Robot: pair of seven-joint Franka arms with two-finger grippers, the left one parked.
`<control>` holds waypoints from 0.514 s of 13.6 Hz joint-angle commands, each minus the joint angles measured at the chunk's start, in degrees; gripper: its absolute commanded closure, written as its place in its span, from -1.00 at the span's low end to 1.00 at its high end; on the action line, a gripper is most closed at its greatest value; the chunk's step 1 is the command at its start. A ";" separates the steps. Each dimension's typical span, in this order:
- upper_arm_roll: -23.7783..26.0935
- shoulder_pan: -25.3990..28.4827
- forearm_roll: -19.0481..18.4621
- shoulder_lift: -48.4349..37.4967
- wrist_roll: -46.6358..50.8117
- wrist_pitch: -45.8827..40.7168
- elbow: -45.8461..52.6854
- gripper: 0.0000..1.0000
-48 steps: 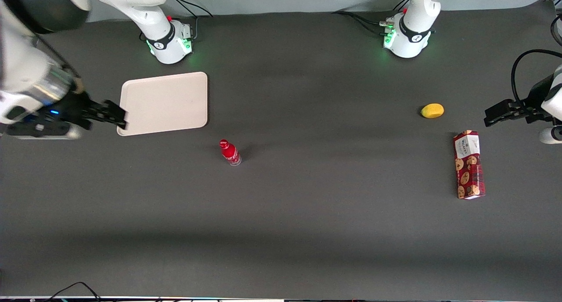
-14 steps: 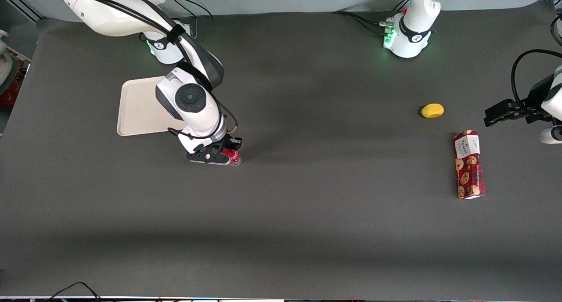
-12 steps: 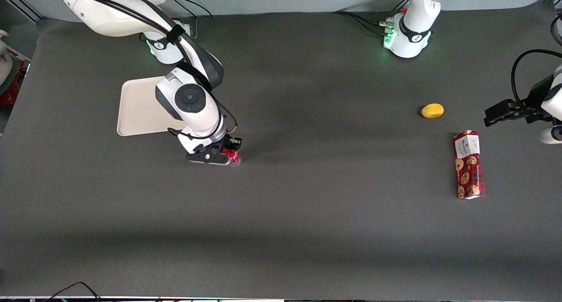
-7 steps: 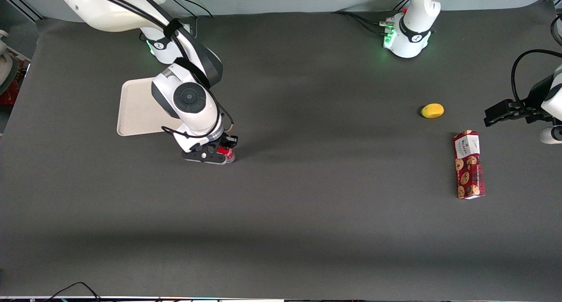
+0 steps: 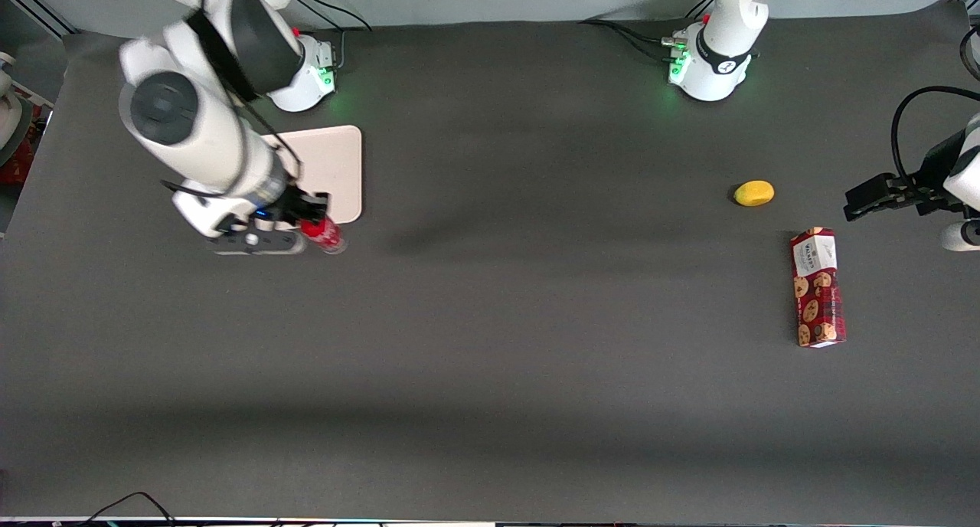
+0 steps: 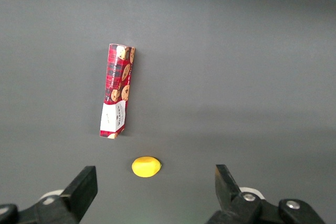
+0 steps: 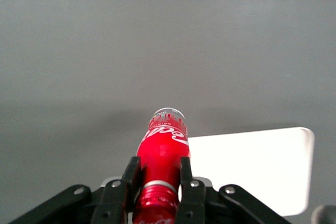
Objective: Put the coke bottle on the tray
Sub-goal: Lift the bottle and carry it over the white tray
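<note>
My right gripper (image 5: 310, 227) is shut on the coke bottle (image 5: 325, 234), a slim red bottle with white lettering, held by its neck and lifted off the table. In the right wrist view the fingers (image 7: 130, 176) clamp the bottle (image 7: 164, 145) at its capped neck end. The cream-beige tray (image 5: 337, 167) lies on the dark table, partly hidden by my arm. The bottle hangs above the tray's edge nearest the front camera; the tray (image 7: 252, 166) shows beneath it in the wrist view.
A yellow lemon-like fruit (image 5: 754, 193) and a red cookie box (image 5: 818, 288) lie toward the parked arm's end of the table; both also show in the left wrist view, fruit (image 6: 146, 166) and box (image 6: 116, 91). The arm bases (image 5: 302, 71) stand at the table's back edge.
My gripper closed on the bottle, lifted it off the table and carried it toward the tray, away from the parked arm's end. The arm now covers a different part of the tray.
</note>
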 commanded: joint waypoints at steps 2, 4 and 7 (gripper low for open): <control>-7.79 0.55 3.30 -16.64 -12.35 -0.37 -13.51 1.00; -14.03 0.55 4.70 -23.67 -21.64 -0.55 -19.75 1.00; -22.47 0.20 3.92 -30.89 -33.43 -0.46 -28.11 1.00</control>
